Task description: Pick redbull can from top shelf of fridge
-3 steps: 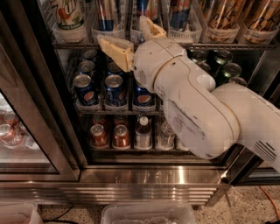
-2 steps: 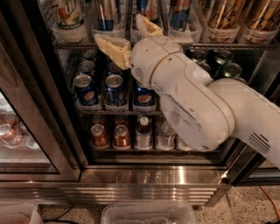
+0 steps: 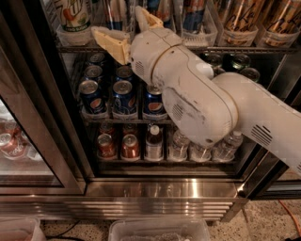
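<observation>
The fridge (image 3: 164, 189) stands open in front of me. Its top shelf (image 3: 75, 48) is a wire rack with clear bins of tall cans. A redbull can (image 3: 115, 13), blue and silver, stands in a bin there, and another like it (image 3: 194, 15) stands further right; their tops are out of view. My gripper (image 3: 118, 21) is open at the top shelf's front edge. Its tan fingers (image 3: 109, 41) spread to either side of the left redbull can, in front of it. My white arm hides the middle of the rack below.
Short Pepsi cans (image 3: 123, 96) fill the second rack, with green cans (image 3: 241, 62) to their right. Copper cans (image 3: 130, 147) and water bottles (image 3: 226, 148) stand on the bottom rack. Tan cans (image 3: 240, 16) sit at the top right. The glass door (image 3: 23, 141) stands at left. A plastic bin (image 3: 160, 230) is on the floor.
My gripper has moved slightly up and left, closer to the top shelf's bins. Its fingers stay open. The cans have not moved.
</observation>
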`<control>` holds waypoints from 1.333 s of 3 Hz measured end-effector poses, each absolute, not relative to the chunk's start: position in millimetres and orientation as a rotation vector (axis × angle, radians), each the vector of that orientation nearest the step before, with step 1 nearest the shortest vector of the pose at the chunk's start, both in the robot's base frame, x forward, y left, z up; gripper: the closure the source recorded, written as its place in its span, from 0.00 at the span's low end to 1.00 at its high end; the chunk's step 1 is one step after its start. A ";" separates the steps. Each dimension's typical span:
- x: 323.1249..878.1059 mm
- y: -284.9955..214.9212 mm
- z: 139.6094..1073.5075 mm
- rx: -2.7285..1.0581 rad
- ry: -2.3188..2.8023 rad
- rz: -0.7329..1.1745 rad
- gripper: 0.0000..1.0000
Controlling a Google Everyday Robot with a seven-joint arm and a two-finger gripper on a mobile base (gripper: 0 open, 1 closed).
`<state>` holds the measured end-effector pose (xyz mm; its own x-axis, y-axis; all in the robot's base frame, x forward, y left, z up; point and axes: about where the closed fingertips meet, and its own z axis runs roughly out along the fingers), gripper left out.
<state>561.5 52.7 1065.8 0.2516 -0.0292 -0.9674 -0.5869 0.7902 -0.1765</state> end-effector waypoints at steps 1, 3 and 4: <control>568.8 56.6 1071.0 -0.565 1.264 0.436 0.29; 586.2 55.6 1068.6 -0.546 1.278 0.456 0.30; 595.1 56.8 1061.0 -0.551 1.298 0.457 0.30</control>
